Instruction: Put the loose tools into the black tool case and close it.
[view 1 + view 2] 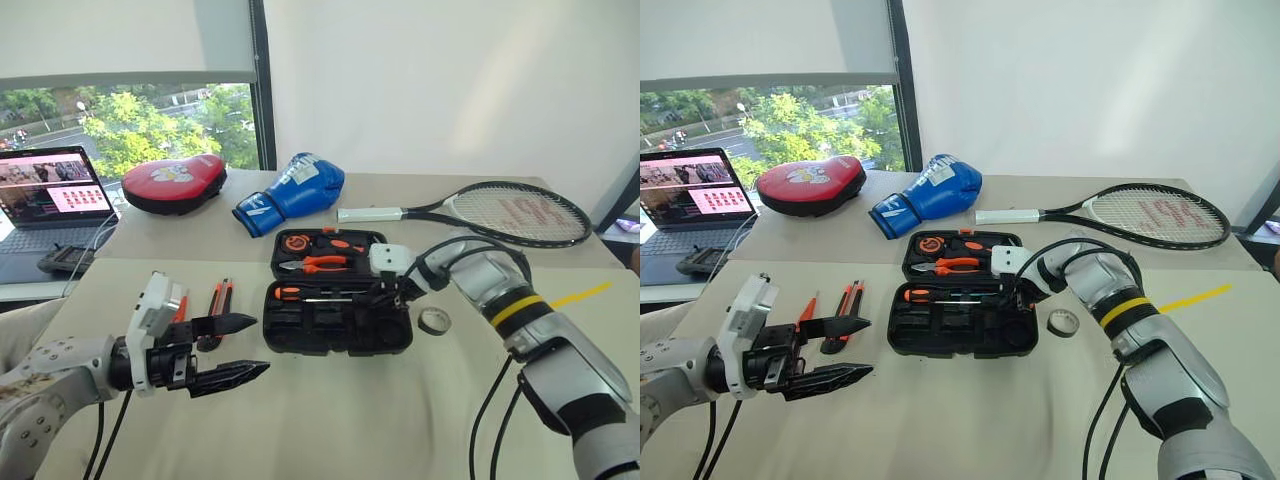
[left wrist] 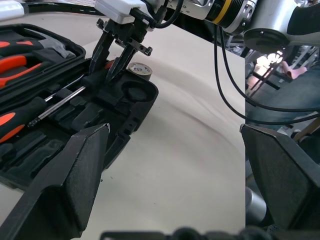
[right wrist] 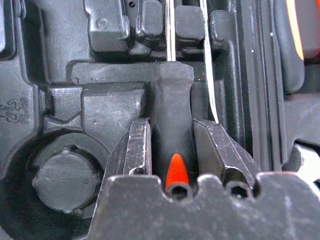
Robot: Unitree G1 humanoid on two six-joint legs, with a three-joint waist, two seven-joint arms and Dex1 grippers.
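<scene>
The black tool case (image 1: 300, 335) lies open mid-table. My right gripper (image 1: 398, 293) reaches down into its right end, shut on a slim screwdriver's black-and-orange handle (image 3: 172, 105); the shaft (image 3: 169, 30) lies along a slot. Another slim screwdriver (image 1: 300, 293) rests in the case beside it. A utility knife (image 1: 848, 300) and a small orange screwdriver (image 1: 808, 310) lie on the table left of the case. The tape roll (image 1: 433, 320) sits just right of it. My left gripper (image 1: 260, 346) hovers open and empty, near the knife and in front of it, pointing toward the case.
Orange-handled pliers (image 1: 325, 264) sit in the case's lid half. Behind the case lie a blue boxing glove (image 1: 295, 190), a red oval pad (image 1: 175, 182) and a tennis racket (image 1: 500, 212). A laptop (image 1: 50, 190) stands at the far left. Black cables hang from both arms.
</scene>
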